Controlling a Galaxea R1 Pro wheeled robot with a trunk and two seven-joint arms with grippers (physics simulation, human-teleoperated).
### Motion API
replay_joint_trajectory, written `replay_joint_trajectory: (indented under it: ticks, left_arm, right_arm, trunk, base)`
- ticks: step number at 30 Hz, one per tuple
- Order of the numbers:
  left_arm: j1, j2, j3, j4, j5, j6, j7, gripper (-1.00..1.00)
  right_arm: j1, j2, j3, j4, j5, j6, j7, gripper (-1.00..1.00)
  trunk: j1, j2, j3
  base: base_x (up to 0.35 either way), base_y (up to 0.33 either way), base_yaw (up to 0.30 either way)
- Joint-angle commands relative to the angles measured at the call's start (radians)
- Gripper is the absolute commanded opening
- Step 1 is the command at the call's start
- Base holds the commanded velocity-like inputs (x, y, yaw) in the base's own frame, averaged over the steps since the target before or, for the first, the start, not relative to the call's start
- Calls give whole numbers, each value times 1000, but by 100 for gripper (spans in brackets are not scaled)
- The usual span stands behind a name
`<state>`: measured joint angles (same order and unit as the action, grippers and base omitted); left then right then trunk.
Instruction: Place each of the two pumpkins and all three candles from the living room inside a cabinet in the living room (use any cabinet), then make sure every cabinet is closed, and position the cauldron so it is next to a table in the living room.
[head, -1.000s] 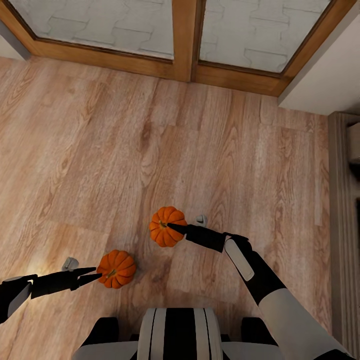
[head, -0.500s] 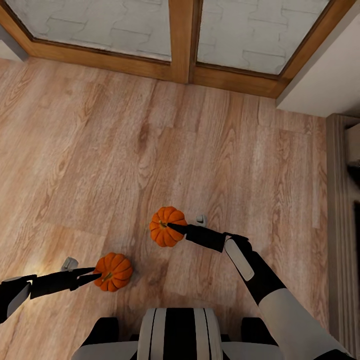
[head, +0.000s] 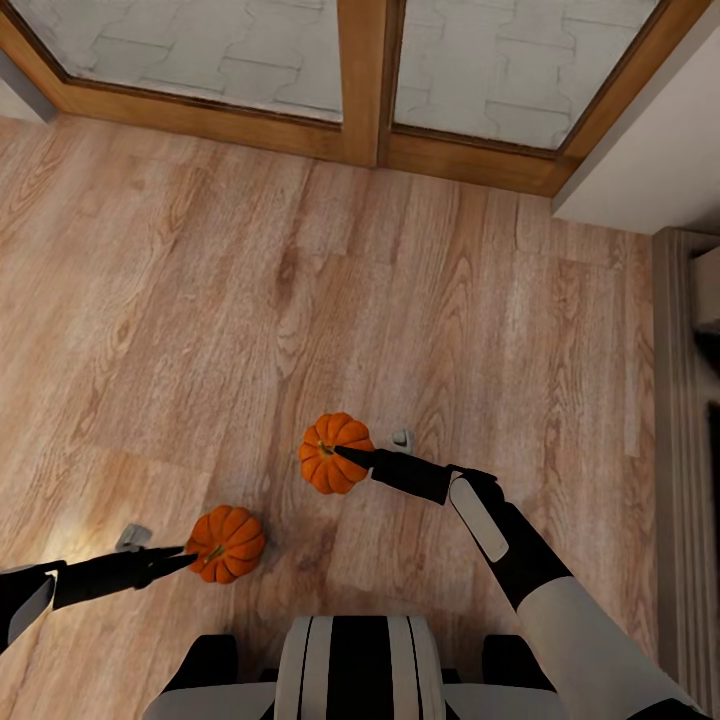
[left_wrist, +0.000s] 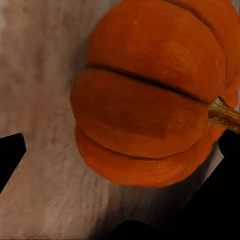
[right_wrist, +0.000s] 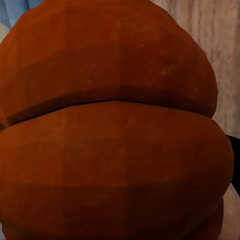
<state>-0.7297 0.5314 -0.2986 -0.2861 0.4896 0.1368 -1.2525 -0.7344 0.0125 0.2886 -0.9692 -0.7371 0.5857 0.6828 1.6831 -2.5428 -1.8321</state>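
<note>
Two orange ribbed pumpkins show over the light wood plank floor (head: 200, 300) of the living room. One pumpkin (head: 228, 543) (left_wrist: 145, 110) lies on the floor by my left gripper (head: 183, 560). That gripper is open, its dark fingertips (left_wrist: 10, 155) spread to either side of the pumpkin, with a gap on one side. The other pumpkin (head: 335, 452) (right_wrist: 110, 125) sits at the tip of my right gripper (head: 347, 456), which is shut on it, very close to the wrist camera. The cabinet, the candles and the cauldron are out of view.
A wood-framed glass door (head: 365, 90) runs along the far edge of the floor. A white wall corner (head: 650, 150) and a grey moulded frame (head: 685, 450) stand at the right. My own base (head: 355, 665) is at the bottom.
The left pumpkin dropped slightly down and left out of the left fingers and rests on the floor. The left gripper has drawn back and lower. The right arm and its pumpkin have not moved.
</note>
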Motion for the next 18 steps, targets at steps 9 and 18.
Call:
replay_joint_trajectory:
  ticks: [9,18]
  left_arm:
    - [0,-7,-7,-11,18,17,91,100]
    - [0,-10,-4,-10,17,17,93,100]
  right_arm:
    - [0,-2,0,0,-8,8,-2,-100]
    - [0,-2,0,0,-8,8,-2,-100]
  trunk:
    - [0,0,0]
    - [0,0,0]
  base:
    - [0,0,0]
    - [0,0,-4]
